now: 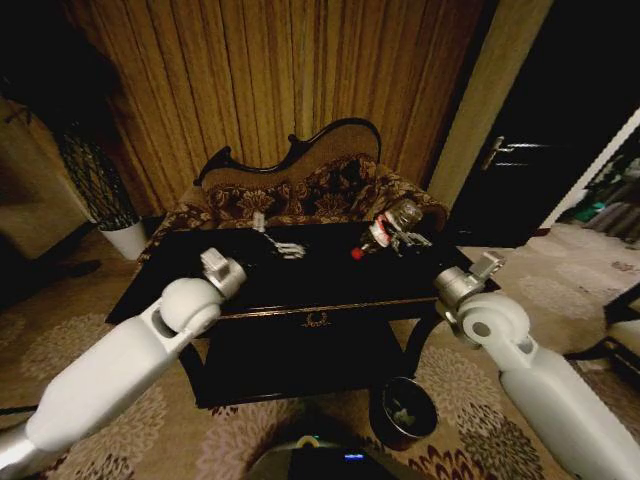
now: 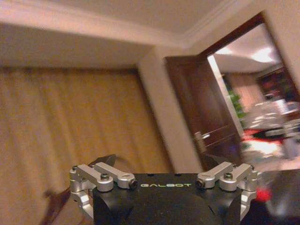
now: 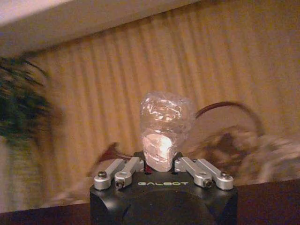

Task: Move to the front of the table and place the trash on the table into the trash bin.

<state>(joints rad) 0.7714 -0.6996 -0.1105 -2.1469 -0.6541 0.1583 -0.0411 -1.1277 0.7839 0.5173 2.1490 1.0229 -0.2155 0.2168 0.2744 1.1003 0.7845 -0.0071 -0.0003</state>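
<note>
The black table (image 1: 330, 282) with gold trim stands right before me. Above its back right part, my right gripper (image 1: 402, 234) is shut on a crumpled clear bottle (image 1: 376, 238) with a red cap. The right wrist view shows that bottle (image 3: 165, 125) upright between the closed fingers of the right gripper (image 3: 161, 161). My left gripper (image 1: 277, 243) hovers over the middle of the table's back and is open with nothing in it; its linkage bars are spread wide in the left wrist view. The dark round trash bin (image 1: 404, 410) sits on the floor by the table's front right leg, with something pale inside.
A carved-back floral sofa (image 1: 300, 190) stands close behind the table before a brown curtain. A white plant pot (image 1: 127, 238) is at the far left. A dark door (image 1: 520, 150) lies to the right. Patterned carpet surrounds the table.
</note>
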